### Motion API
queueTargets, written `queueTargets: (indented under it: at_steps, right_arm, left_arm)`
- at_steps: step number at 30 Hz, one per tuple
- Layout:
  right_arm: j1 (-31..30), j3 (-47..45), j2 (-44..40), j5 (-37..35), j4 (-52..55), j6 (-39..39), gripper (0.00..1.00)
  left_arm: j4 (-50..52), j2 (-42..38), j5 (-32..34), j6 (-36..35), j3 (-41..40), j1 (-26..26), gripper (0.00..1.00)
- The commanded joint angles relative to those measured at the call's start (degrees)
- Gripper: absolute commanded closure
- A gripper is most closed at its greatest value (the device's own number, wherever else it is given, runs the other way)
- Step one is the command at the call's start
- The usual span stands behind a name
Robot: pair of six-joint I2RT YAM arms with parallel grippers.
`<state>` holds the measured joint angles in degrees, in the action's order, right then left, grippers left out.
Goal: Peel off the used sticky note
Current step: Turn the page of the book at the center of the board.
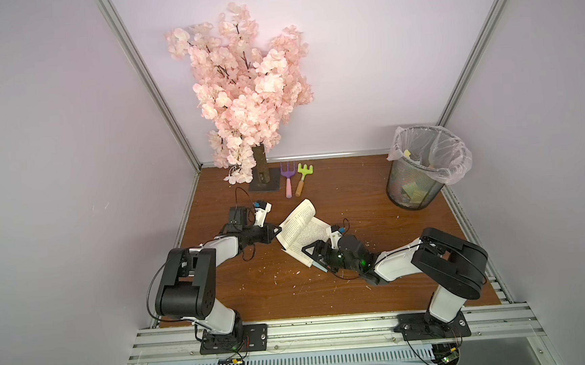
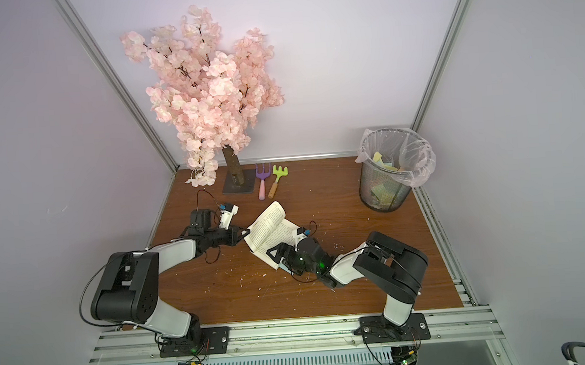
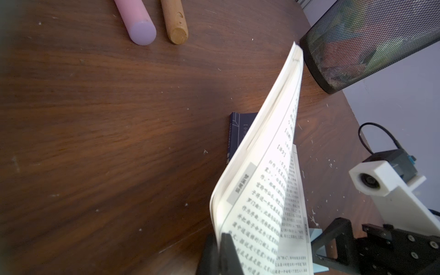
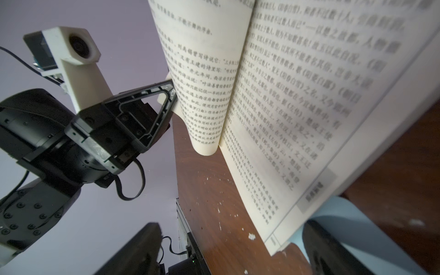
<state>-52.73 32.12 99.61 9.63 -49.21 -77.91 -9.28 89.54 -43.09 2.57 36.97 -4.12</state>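
Our left gripper (image 1: 277, 231) is clamped on a sheaf of pages at the side edge of the open paperback book with cream pages of Chinese print (image 1: 299, 230). It holds them curled up off the brown wooden table (image 1: 256, 291); both top views show this. Our right gripper (image 1: 313, 257) stands wide at the book's near corner and holds nothing. A light blue sticky note (image 1: 320, 267) peeks out from under the book's edge just beside it. A black mesh waste basket with a clear plastic liner (image 1: 415, 189) stands well apart from the book, with yellow and green paper scraps inside.

In the left wrist view, the left gripper's fingers (image 3: 228, 252) pinch the lifted pages. The book's dark blue cover (image 3: 238, 133) lies flat on the table behind them. A corner of the blue note (image 3: 316, 235) shows at the book's edge, next to the right gripper.

In the right wrist view, the note (image 4: 345, 223) juts from under the flat page at the book's corner. It lies just beside one of the right gripper's fingers (image 4: 333, 252); we cannot tell whether they touch.

We judge the opening done: the book is held open and the note is reachable. Gripping the note and peeling it off are not yet done.
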Motion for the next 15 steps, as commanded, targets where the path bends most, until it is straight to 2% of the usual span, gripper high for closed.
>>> queueTargets:
  at_steps: [1,15]
  right_arm:
    - [0.55,2.47,0.39,0.80,-2.29,-0.18,0.06]
    - [3.03,4.72,0.54,1.29,-2.10,0.35,0.06]
  left_arm:
    - [2.20,0.91,-0.50,-0.55,0.97,0.66,0.99]
    - [2.31,0.90,-0.71,-0.70,0.95,0.63,0.99]
